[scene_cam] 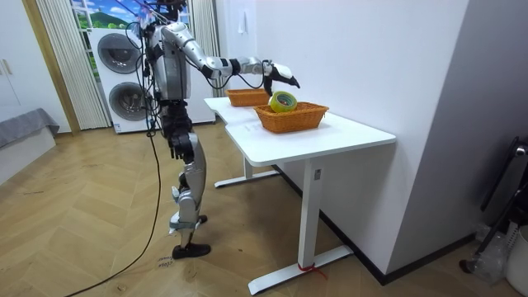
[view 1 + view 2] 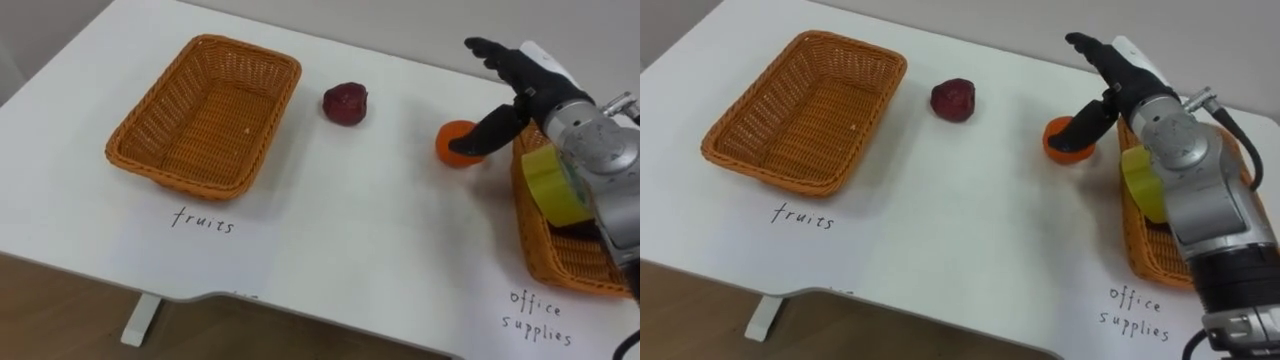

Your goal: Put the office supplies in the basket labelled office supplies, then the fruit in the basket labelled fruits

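Note:
An orange (image 2: 455, 140) lies on the white table (image 2: 350, 230), just left of the office supplies basket (image 2: 535, 240). My right hand (image 2: 520, 75) hovers over it, open, with straight fingers reaching past it and the thumb angled down over it. A dark red fruit (image 2: 345, 103) rests near the middle, to the right of the empty wicker fruit basket (image 2: 170, 90). A yellow-green tape roll (image 2: 553, 185) leans inside the office supplies basket, partly hidden behind my forearm. In the room view the right hand (image 1: 279, 73) is above the nearer basket (image 1: 293, 120).
Handwritten labels on the table mark "fruits" (image 2: 203, 220) below the left basket and "office supplies" (image 2: 535, 315) below the right one. The table's near edge runs along the bottom, with wood floor under it. I stand at the table's long side; washing machines (image 1: 124, 74) are behind me.

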